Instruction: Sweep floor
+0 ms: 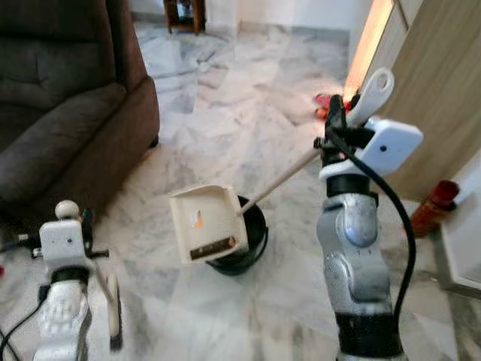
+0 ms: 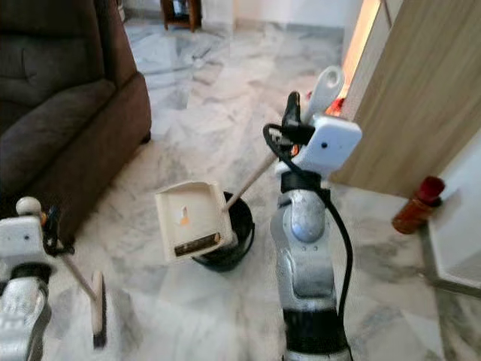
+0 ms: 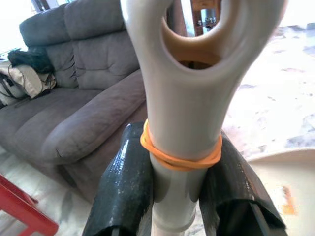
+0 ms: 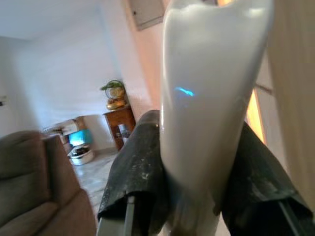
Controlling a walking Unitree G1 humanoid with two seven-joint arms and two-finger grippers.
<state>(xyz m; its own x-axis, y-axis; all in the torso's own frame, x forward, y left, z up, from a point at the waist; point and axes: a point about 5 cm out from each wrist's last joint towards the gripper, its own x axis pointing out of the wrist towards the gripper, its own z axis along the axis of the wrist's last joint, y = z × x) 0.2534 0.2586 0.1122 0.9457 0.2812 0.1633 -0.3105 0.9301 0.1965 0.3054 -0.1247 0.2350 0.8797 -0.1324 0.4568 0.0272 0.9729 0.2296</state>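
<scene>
Floor [image 1: 225, 113]: polished grey-white marble, glossy. Sofa [image 1: 60, 113]: matt brown cloth; door [image 1: 436, 90] light wood-grain, matt. Dustpan [image 1: 204, 223] and its handle [image 4: 206, 98]: smooth cream plastic, slight sheen; bin [image 1: 252, 241] glossy black plastic; gripper fingers [image 3: 123, 191] black, slightly scuffed sheen.
</scene>
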